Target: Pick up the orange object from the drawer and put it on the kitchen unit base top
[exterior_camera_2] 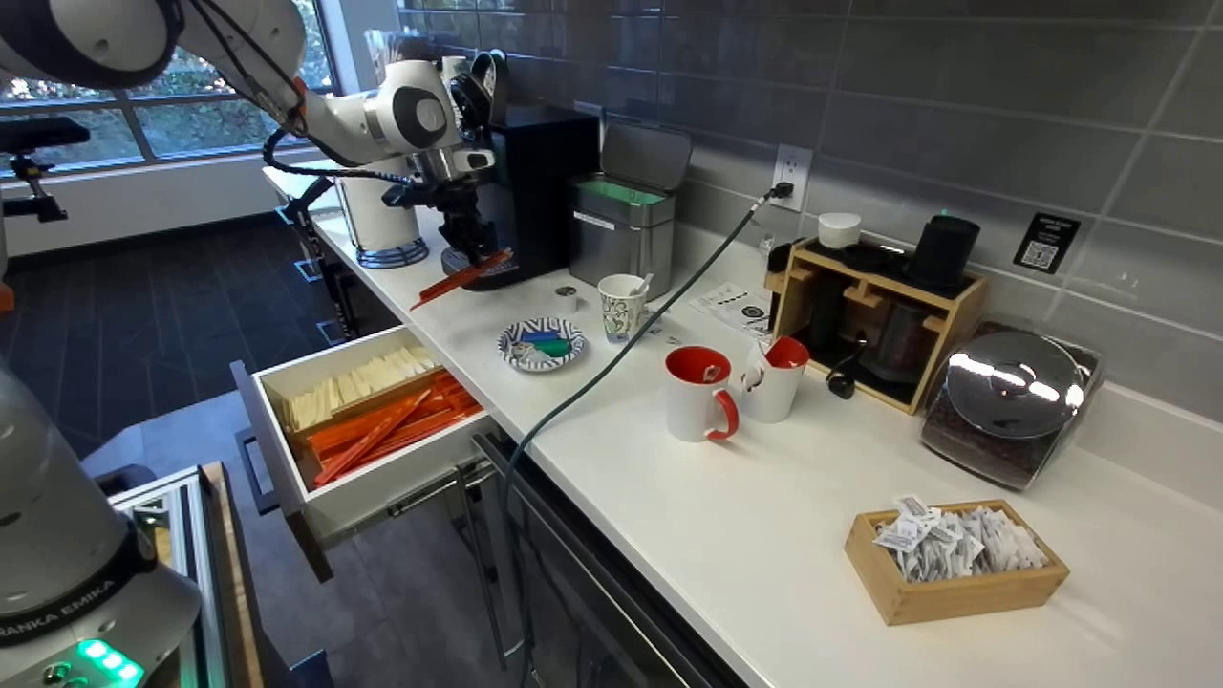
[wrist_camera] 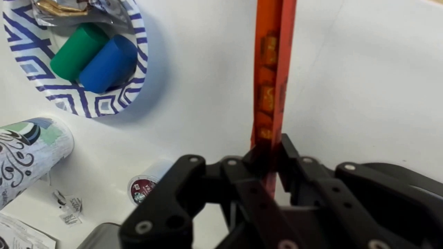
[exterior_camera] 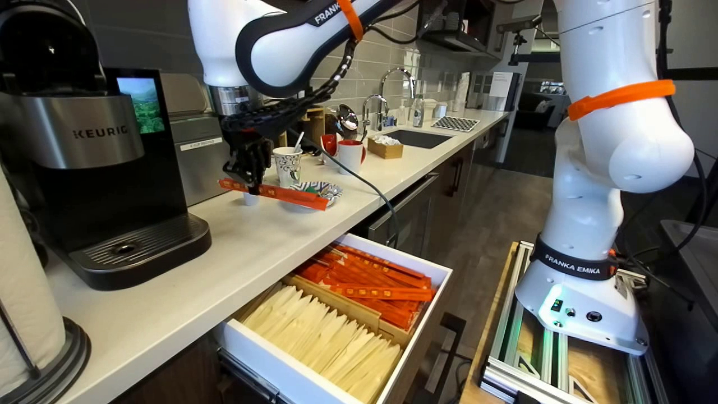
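Observation:
My gripper is shut on a long, slim orange stick [exterior_camera: 297, 196] in both exterior views [exterior_camera_2: 449, 287]. The fingertips [exterior_camera: 253, 188] grip it nearer one end, and the long part sticks out towards the counter's front edge, tilted down. In the wrist view, the stick [wrist_camera: 268, 79] runs up from between the black fingers [wrist_camera: 271, 152]. It hangs above the pale countertop [exterior_camera: 263, 241], apart from it. The open white drawer [exterior_camera: 269, 356] lies below and in front of the counter. It holds more orange sticks [exterior_camera: 370, 275] beside cream-coloured ones [exterior_camera: 320, 331].
A patterned paper bowl [exterior_camera_2: 542, 344] with green and blue cylinders and a paper cup [exterior_camera_2: 621, 306] stand close to the gripper. A small pod [wrist_camera: 142, 188] is beneath it. A coffee maker [exterior_camera: 134, 241], mugs [exterior_camera_2: 697, 392] and a cable [exterior_camera_2: 611, 368] are also on the counter.

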Robot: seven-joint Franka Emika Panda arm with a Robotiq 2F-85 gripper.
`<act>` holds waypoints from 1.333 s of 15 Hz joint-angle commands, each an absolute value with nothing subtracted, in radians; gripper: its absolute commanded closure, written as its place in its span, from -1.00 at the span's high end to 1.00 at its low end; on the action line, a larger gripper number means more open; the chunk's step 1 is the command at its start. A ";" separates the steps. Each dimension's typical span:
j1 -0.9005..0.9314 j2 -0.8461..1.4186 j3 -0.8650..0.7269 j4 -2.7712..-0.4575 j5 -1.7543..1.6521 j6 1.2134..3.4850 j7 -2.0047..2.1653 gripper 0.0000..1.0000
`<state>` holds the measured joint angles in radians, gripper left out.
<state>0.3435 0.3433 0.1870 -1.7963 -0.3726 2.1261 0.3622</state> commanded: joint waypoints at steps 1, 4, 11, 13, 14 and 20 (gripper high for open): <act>0.388 0.452 0.165 -1.647 -0.394 1.989 0.354 -0.95; 0.405 0.503 0.150 -1.580 -0.395 1.954 0.358 -0.95; 0.411 0.565 0.123 -1.532 -0.376 1.963 0.338 -0.28; 0.409 0.551 0.125 -1.557 -0.367 1.973 0.334 -0.01; 0.410 0.538 0.126 -1.567 -0.369 1.976 0.331 0.13; 0.363 0.249 0.207 -1.828 -0.294 2.076 0.186 1.00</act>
<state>0.4003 0.4377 0.1717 -1.6343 -0.3590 2.0230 0.2692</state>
